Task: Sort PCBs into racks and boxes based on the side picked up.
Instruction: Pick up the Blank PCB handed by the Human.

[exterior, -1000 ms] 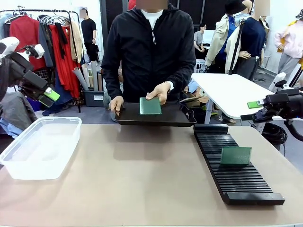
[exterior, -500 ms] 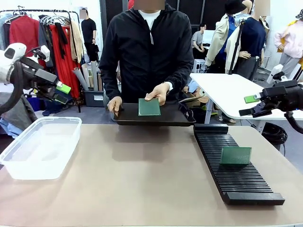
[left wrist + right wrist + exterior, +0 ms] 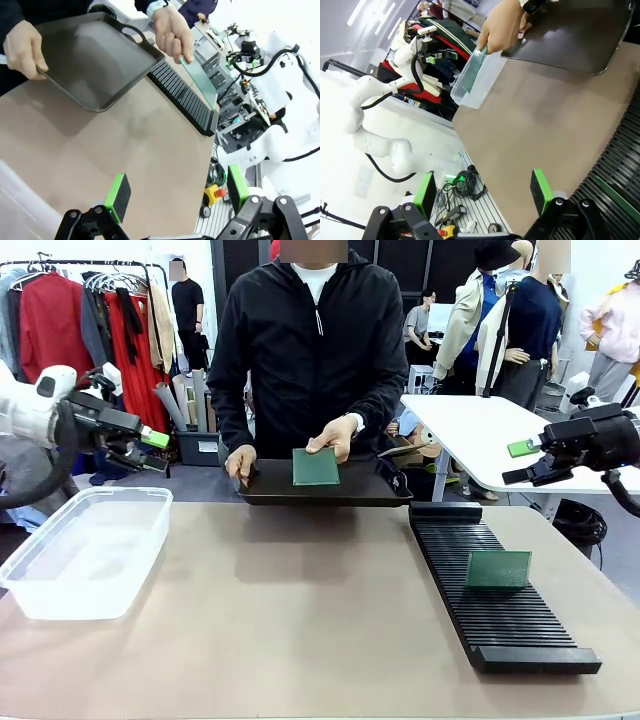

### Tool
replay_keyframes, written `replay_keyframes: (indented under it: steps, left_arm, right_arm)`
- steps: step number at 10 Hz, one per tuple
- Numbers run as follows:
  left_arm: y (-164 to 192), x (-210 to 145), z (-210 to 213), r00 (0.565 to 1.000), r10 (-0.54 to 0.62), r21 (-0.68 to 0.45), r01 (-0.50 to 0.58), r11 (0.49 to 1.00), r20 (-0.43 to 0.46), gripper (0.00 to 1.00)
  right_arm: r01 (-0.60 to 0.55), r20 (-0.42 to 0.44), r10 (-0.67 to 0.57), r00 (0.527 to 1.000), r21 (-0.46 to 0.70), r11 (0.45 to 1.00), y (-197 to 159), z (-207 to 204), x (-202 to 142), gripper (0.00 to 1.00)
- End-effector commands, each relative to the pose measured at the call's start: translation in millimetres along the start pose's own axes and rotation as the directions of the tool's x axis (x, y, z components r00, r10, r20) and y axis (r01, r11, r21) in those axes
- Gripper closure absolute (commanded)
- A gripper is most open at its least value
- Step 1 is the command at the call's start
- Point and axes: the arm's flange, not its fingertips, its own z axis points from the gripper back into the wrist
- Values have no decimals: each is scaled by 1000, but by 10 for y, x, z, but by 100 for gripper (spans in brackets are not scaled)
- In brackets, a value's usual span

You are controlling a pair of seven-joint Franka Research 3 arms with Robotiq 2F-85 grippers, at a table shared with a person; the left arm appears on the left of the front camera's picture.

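Note:
A person across the table holds one green PCB (image 3: 316, 467) upright in a hand above a dark flat tray (image 3: 380, 488). A second PCB (image 3: 498, 568) stands in a slot of the long black rack (image 3: 520, 630) on the right. The clear box (image 3: 85, 550) sits at the left, and nothing can be seen in it. My left gripper (image 3: 155, 450) hovers open above the box's far side, pointing toward the tray. My right gripper (image 3: 516, 463) hangs open above the rack's far end. In the left wrist view the open gripper (image 3: 178, 190) faces the held PCB (image 3: 200, 80). The right wrist view shows my open gripper (image 3: 483, 191) and the same PCB (image 3: 475, 70).
The person's other hand (image 3: 243, 460) grips the tray's left edge. A white side table (image 3: 480, 440) stands behind the right gripper. Bare brown tabletop (image 3: 300, 610) lies between box and rack. Clothes racks and other people stand farther back.
My left gripper has swung right and down from beside the clothes toward the tray. My right gripper has shifted a little left and up. The held PCB has barely moved.

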Motion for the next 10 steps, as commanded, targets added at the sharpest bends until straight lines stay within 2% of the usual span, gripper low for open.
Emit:
replay_keyframes:
  steps: [1,6,10]
  left_arm:
    - [170,84,-169,999,-19,-42,21,999,38,0]
    - [356,112,-842,989,101,-111,-90,990,104,0]
    - [246,-34,-1358,994,96,-135,-89,987,50,0]
  right_arm:
    - [-14,1,14,1000,19,1000,-9,-8,-8,0]
    - [-14,1,14,1000,19,1000,-9,-8,-8,0]
    - [-14,1,14,1000,19,1000,-9,-8,-8,0]
